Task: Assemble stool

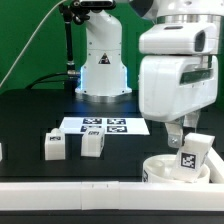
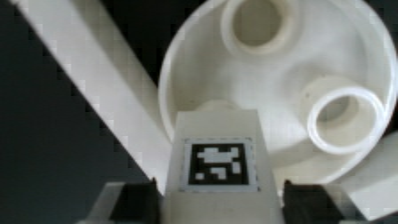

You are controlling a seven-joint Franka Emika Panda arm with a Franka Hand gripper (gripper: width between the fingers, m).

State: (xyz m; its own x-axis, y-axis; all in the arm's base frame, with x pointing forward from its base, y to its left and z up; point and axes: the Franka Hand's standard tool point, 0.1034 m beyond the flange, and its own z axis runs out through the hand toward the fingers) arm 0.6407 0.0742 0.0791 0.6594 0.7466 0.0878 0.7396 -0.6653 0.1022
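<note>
Holding: we found the gripper (image 1: 183,140) closed on one leg (image 1: 192,157), a finger pressed on each side of the block, the jaws only as far apart as the leg is wide.
Place of the seat: the seat (image 1: 160,172) lay on the table (image 1: 30,120) at the exterior view's right, just behind the wall strip (image 1: 70,190) and directly below the gripper.
Deciding relation: the leg hung over the seat, its lower end at about the level of the rim; we could not tell whether it touched the plastic.
Long axis of the leg: it ran from the fingers down toward the seat, and in the exterior view it leaned somewhat instead of standing straight.
Sockets: the wrist view showed two round openings in the seat, the nearer socket (image 2: 349,115) just beside the tip of the leg and off its line, the farther socket (image 2: 267,30) well beyond it.
Our judgement of the next move: the leg needed a short sideways shift to the nearer socket and a straightening before going down.
Risk, as we judged: a leaning leg could catch on the ring of the socket.
Other parts: two loose legs (image 1: 54,146) (image 1: 92,143) waited well apart from the gripper, near the marker board (image 1: 104,125).
</note>
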